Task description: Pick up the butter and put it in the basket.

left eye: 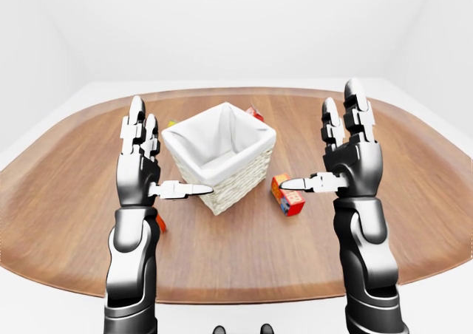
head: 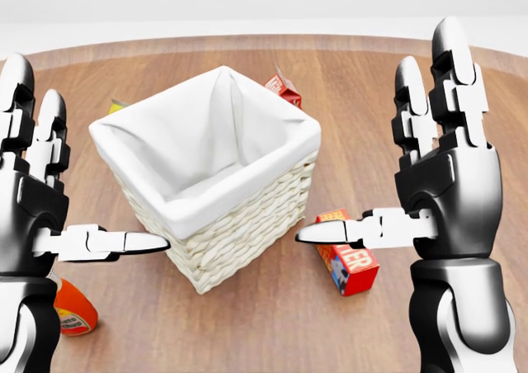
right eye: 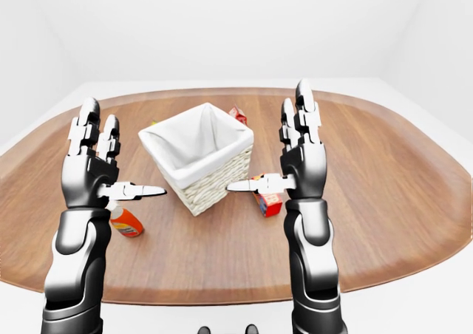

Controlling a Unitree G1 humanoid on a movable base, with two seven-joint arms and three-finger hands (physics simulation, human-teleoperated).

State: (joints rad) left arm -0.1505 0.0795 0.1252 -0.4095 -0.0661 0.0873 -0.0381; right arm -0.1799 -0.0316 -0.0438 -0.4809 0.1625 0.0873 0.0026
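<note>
Right hand [head: 441, 171] raised upright over the table, palm turned inward, two long fingers [head: 450, 51] pointing straight up and spread, thumb stretched sideways toward the left of the head view; released, grasping nothing. Just beneath and behind that thumb tip, in the head view, the butter [head: 347, 253]: a red and orange box lying on the wood, partly hidden by the thumb, apart from the fingers and not touched. Left of the thumb tip, close beside the butter, the basket [head: 239, 224]: pale woven walls, white cloth lining folded over the rim, standing upright, nothing visible inside.

Left hand [head: 37, 183] mirrored on the other side of the basket, fingers up and apart, thumb reaching rightward toward the basket's near corner; likewise released and holding nothing. Whether the thumb tip meets the rim cannot be told. Below that hand, an orange bottle [right eye: 126, 222] with a white cap lying tilted on the wood. Beyond the basket, seen in the head view, a small red carton [head: 283, 89] peeking over the far rim, and a yellow scrap [head: 116, 106] of something at the basket's upper left, too small to name. All of it on a rounded brown wooden table [left eye: 66, 193], white floor and walls around.
</note>
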